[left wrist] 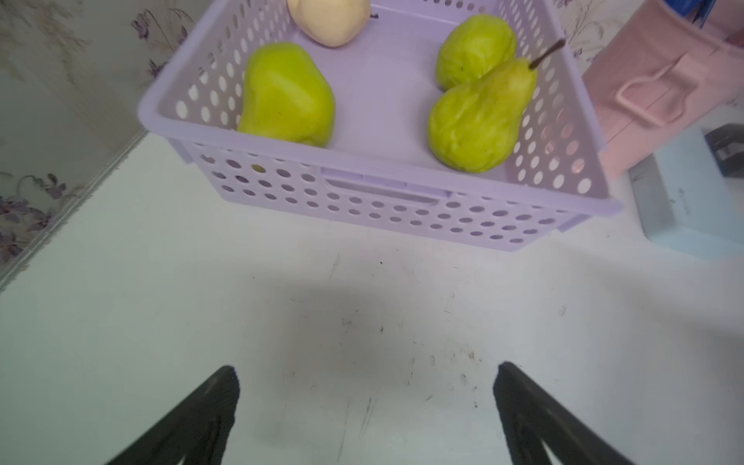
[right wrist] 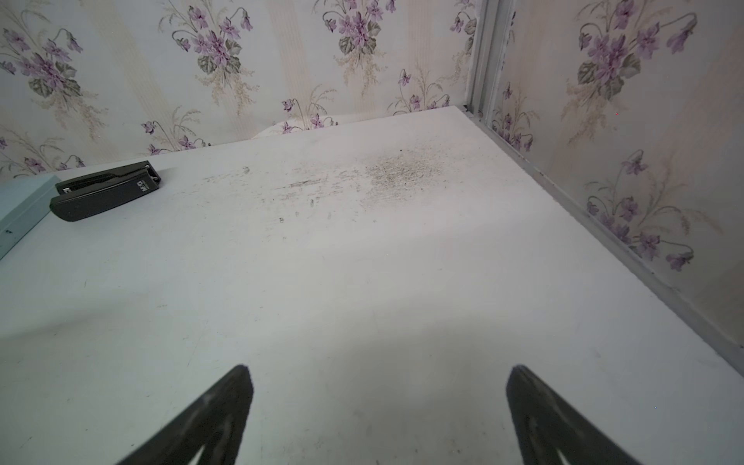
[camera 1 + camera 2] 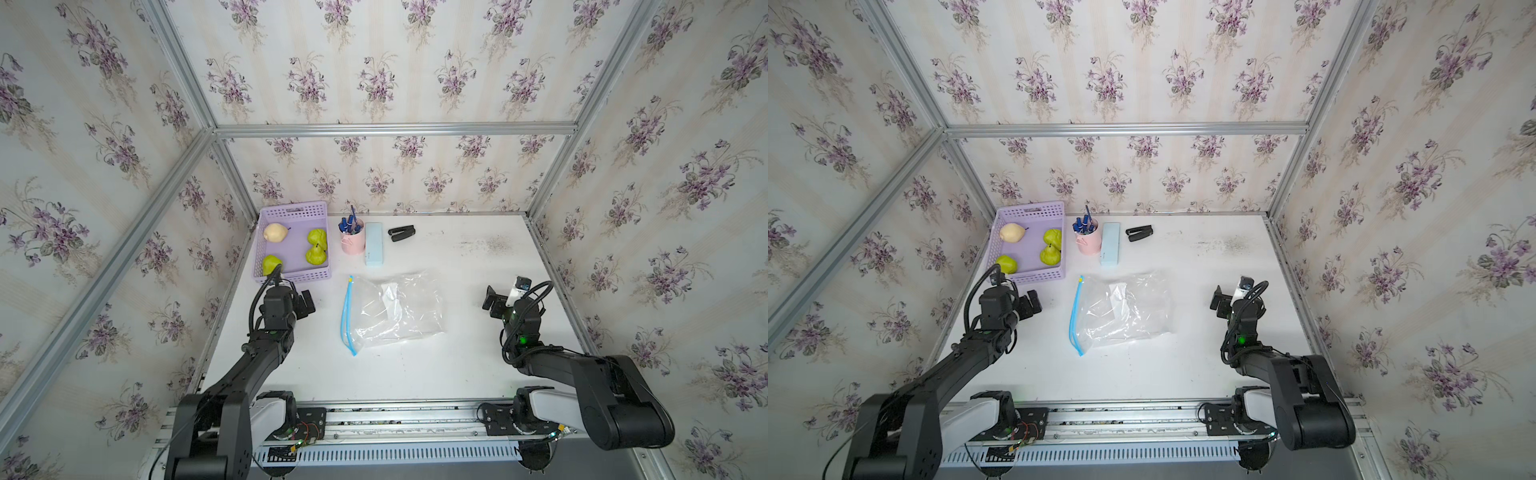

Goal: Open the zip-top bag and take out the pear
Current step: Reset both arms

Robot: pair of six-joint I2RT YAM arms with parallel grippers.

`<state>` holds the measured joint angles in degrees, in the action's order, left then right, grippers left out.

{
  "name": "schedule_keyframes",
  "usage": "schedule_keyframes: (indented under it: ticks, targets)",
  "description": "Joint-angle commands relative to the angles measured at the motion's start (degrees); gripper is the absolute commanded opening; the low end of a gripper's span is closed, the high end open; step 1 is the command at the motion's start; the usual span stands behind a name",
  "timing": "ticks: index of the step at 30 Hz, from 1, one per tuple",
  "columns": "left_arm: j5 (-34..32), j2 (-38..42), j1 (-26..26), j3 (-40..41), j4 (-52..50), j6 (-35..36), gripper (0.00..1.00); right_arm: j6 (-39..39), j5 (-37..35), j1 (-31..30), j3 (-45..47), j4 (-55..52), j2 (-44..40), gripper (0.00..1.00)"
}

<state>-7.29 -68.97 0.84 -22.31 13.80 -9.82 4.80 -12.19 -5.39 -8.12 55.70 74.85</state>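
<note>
Lying flat on the white worktop (image 3: 457, 374), near the middle of the frame in both top views, the zip-top bag (image 3: 395, 309) shows as a clear, crinkled sheet with a white label patch (image 3: 390, 289). Its light-blue zip strip (image 3: 345, 316) runs down the bag's left edge, the two halves bowed slightly apart, with a small yellow tab (image 3: 351, 279) at the upper end. Neither arm touches it. The left gripper (image 3: 305, 303) hangs to the left of the bag, just below a lilac basket (image 3: 291, 212), its jaws spread wide over bare worktop with nothing between them. The right gripper (image 3: 494, 301) sits well to the right of the bag, also wide apart and empty. In the basket, in the upper left of the worktop, lie a pale pear (image 3: 275, 232) and three green pears (image 3: 316, 255). To its right stand a pink cup (image 3: 352, 243) of blue pens, a pale-blue box (image 3: 374, 243) and a black stapler (image 3: 401, 233).
</note>
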Motion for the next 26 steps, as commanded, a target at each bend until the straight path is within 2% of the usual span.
schedule_keyframes:
  ticks: [1,2,3,4,5,6,7,9,10,11,12,14,16,18,20,26]
  targets:
    - [-6.08,-6.21,-2.82,-2.86,17.63,7.24,1.00,-3.87,1.38,0.83,-0.18,19.25,6.05,1.00]
    - [-7.32,-8.55,-3.54,-4.42,17.57,8.56,1.00,-3.61,2.62,1.16,0.07,22.88,10.00,1.00]
    - [-5.43,-11.21,-3.36,-4.58,20.07,9.27,1.00,-4.28,2.55,1.18,0.59,29.54,14.59,1.00]
    - [-3.79,-15.05,-3.43,-4.29,23.83,10.87,1.00,-4.40,2.33,1.24,-0.31,31.19,15.77,1.00]
    - [-0.77,-16.21,-3.32,-4.71,23.60,11.22,1.00,-3.01,2.65,1.59,-3.42,17.46,11.55,1.00]
    - [0.60,-16.44,-2.42,-4.42,23.61,10.51,1.00,-1.97,2.86,2.33,-3.96,17.17,12.73,1.00]
    - [0.82,-16.98,-1.91,-3.20,27.05,10.63,1.00,-2.36,2.79,2.74,-2.59,24.73,15.02,1.00]
    - [1.12,-16.61,-1.82,-4.10,24.32,10.17,1.00,-1.34,2.90,2.79,-3.88,16.80,12.47,1.00]
    - [1.06,-16.83,-1.79,-3.61,25.87,10.40,1.00,-2.01,2.91,2.75,-2.71,22.88,14.23,1.00]
    - [1.15,-16.65,-1.80,-3.84,25.06,10.18,1.00,-2.09,2.97,2.74,-2.72,23.47,13.98,1.00]
    - [1.18,-16.64,-1.72,-4.00,24.63,10.23,1.00,-1.49,2.92,2.75,-3.86,17.34,12.33,1.00]
    - [1.22,-16.67,-1.72,-3.94,24.96,10.20,1.00,-2.32,2.57,2.75,-2.21,24.18,14.21,1.00]
    - [1.22,-16.63,-1.72,-3.79,25.12,10.18,1.00,-0.64,0.12,2.76,-1.60,22.00,12.31,1.00]
    - [1.22,-16.60,-1.72,-3.73,25.13,10.24,1.00,-1.92,-0.03,2.31,-1.58,25.02,14.01,1.00]
    - [1.22,-16.59,-1.72,-3.80,25.13,10.20,1.00,-1.23,-0.64,2.05,-2.98,20.92,13.20,1.00]
    - [1.31,-16.43,-1.70,-3.62,25.28,10.26,1.00,-1.45,-1.57,1.96,-1.97,23.56,13.53,1.00]
